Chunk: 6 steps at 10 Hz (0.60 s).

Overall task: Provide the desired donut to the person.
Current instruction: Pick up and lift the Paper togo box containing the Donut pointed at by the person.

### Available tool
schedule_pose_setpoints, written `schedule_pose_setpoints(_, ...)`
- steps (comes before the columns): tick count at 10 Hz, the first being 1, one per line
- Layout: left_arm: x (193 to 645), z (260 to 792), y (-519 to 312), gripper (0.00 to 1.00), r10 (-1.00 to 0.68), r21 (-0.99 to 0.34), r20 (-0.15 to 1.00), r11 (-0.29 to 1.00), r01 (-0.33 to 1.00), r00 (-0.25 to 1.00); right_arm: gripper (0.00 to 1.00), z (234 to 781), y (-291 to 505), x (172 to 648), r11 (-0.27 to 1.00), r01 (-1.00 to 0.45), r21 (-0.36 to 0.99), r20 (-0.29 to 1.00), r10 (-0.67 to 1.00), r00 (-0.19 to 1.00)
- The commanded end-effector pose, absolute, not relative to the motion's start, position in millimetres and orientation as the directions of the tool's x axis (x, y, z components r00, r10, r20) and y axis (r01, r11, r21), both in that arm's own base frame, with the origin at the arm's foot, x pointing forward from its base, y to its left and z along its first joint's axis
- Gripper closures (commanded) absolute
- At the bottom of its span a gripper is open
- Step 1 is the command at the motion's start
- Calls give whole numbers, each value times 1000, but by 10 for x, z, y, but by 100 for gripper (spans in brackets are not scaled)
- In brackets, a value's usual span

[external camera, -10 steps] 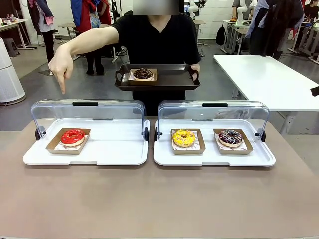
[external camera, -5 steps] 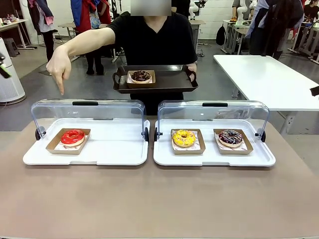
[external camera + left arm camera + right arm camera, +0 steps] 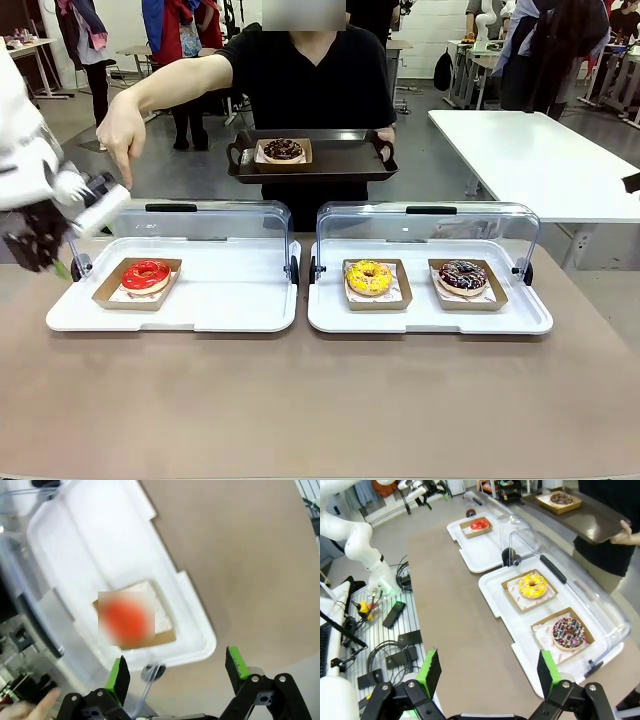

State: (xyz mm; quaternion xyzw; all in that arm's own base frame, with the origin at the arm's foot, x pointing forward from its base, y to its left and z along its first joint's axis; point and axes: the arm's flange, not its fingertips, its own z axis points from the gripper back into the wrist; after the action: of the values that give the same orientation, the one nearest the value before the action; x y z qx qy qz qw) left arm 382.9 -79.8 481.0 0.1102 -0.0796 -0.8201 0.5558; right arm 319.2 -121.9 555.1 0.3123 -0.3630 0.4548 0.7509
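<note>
At the table's [image 3: 320, 400] far-left corner, the scene has changed. A second ago no arm of ours showed in the front view; now our left arm [image 3: 40, 190] has swung in from the left edge. It hangs just beside the left end of the left tray [image 3: 230, 300]. The person's hand [image 3: 122, 135] has stayed where it was, finger pointing down over the red donut [image 3: 147, 274].

We read that as the choice being made and our reach begun. The red donut is the wanted one, and it sits untouched in its card holder at the left end of that tray. In the left wrist view it lies blurred ahead of the green pads [image 3: 119, 677], not yet between them.

The left jaws stand wide apart and empty. The right jaws are also apart with nothing between them, held back over the near-right side of the table.

We count four donuts:
- the red one;
- a yellow donut [image 3: 369, 277];
- a sprinkled donut [image 3: 462, 275], sharing the right tray [image 3: 420, 315] with the yellow one;
- a chocolate donut [image 3: 283, 150] on the dark tray [image 3: 345, 160] that the person holds.

There are two white trays, each with one clear lid raised, and one dark tray.
</note>
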Motion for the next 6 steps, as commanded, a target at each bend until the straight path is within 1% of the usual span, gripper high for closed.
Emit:
schedule_pose_setpoints(1, 3879, 4520, -917, 0, -940, 241, -97, -341, 909, -327, 0, 5556, -1224, 3201, 383, -913, 137, 841, 443, 312)
schedule_pose_setpoints(3, 3926, 4390, -941, 0, -938, 152, -39, -346, 926, -345, 0, 5556, -1224, 3201, 383, -913, 137, 841, 443, 312)
schedule_pose_setpoints(4, 3977, 4403, -882, 0, -940, 144, -3, -337, 930, -340, 0, 5556, -1224, 3201, 383, -913, 137, 841, 443, 312)
schedule_pose_setpoints(5, 3856, 4332, -985, 0, -933, 180, -62, -359, 916, -354, 0, 5556, -1224, 3201, 383, -913, 137, 841, 443, 312)
schedule_pose_setpoints(6, 3856, 4332, -985, 0, -933, 180, -62, -359, 916, -354, 0, 5556, -1224, 3201, 383, -913, 137, 841, 443, 312)
